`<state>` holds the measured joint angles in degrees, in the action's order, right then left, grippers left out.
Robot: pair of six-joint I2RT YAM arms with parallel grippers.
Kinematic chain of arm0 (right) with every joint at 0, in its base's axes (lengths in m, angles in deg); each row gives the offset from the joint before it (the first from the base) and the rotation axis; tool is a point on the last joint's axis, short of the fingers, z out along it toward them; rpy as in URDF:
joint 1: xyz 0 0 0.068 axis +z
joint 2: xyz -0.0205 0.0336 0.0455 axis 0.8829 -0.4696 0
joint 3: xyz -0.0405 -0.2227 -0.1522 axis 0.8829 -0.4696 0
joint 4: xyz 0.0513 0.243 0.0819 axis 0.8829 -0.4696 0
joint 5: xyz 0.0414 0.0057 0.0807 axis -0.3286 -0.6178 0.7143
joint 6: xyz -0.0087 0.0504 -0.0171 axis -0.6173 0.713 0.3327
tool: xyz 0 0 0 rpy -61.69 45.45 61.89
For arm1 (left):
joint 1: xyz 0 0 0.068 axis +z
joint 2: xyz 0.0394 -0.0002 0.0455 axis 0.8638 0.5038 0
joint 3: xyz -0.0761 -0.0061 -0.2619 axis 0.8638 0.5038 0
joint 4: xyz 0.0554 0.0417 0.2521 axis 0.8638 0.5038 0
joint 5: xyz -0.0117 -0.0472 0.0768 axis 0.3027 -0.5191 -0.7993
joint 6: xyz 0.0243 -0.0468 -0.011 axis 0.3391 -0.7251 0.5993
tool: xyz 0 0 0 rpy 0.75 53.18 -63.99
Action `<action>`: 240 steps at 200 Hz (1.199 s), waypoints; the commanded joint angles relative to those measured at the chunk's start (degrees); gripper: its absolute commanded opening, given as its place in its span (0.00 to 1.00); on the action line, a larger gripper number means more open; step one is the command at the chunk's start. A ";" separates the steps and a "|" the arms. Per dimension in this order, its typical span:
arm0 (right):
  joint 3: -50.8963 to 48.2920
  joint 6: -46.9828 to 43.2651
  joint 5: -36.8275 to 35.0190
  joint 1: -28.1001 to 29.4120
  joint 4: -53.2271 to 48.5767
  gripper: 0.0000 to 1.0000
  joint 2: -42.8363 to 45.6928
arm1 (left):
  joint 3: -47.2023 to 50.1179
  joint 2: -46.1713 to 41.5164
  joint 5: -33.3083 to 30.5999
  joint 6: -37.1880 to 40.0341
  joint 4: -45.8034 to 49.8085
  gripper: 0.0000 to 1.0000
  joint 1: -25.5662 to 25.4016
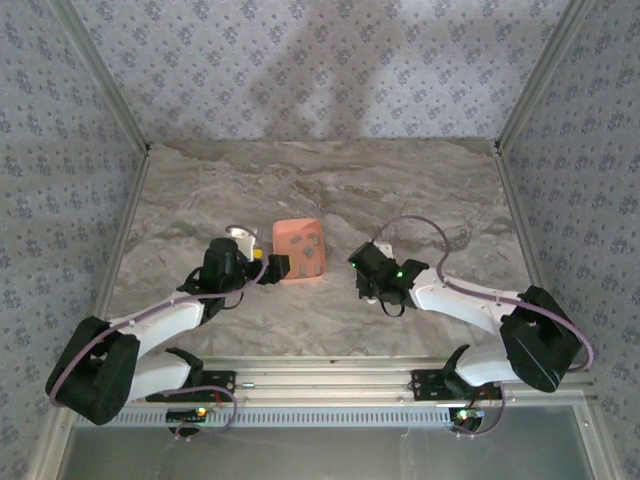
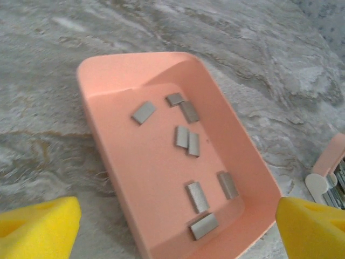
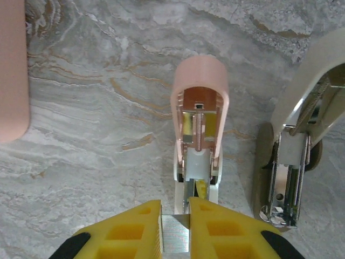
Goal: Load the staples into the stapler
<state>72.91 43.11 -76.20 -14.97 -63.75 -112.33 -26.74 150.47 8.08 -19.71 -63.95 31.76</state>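
Several dark grey staples (image 2: 197, 196) lie loose in the salmon tray (image 2: 95, 115). My left gripper (image 2: 175, 237) hangs open over the tray's near end, one yellow fingertip (image 2: 38, 226) on each side, touching nothing. In the top view, the left gripper (image 1: 279, 266) is at the tray's (image 1: 299, 250) left edge. The pink-and-white stapler (image 3: 198, 108) lies open on the table, spring and metal channel showing. My right gripper (image 3: 175, 226) is shut on a staple strip (image 3: 175, 238) at the near end of that channel. The right gripper (image 1: 368, 286) is right of the tray.
A second, beige stapler (image 3: 294, 156) lies open just right of the pink one. The tray's edge (image 3: 12, 70) shows at the left of the right wrist view. The pink stapler (image 2: 333, 162) shows beside the tray's right corner. Patterned walls ring the marble table (image 1: 330, 180).
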 commanded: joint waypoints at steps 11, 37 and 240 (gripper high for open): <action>-0.60 1.68 -2.02 -0.67 -0.66 0.17 1.18 | -1.55 0.35 1.35 3.64 -4.86 0.94 -1.18; -1.27 2.77 -3.51 -0.68 -0.84 0.17 1.79 | -2.50 0.77 1.56 4.64 -3.31 0.94 -1.12; -2.18 3.02 -1.98 -0.60 1.26 0.17 -1.18 | -4.02 2.29 1.27 4.68 -2.95 0.94 -1.34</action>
<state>71.42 44.99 -77.30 -15.43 -61.67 -112.53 -28.75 152.00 8.69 -16.26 -65.81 30.73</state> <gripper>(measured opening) 0.168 0.936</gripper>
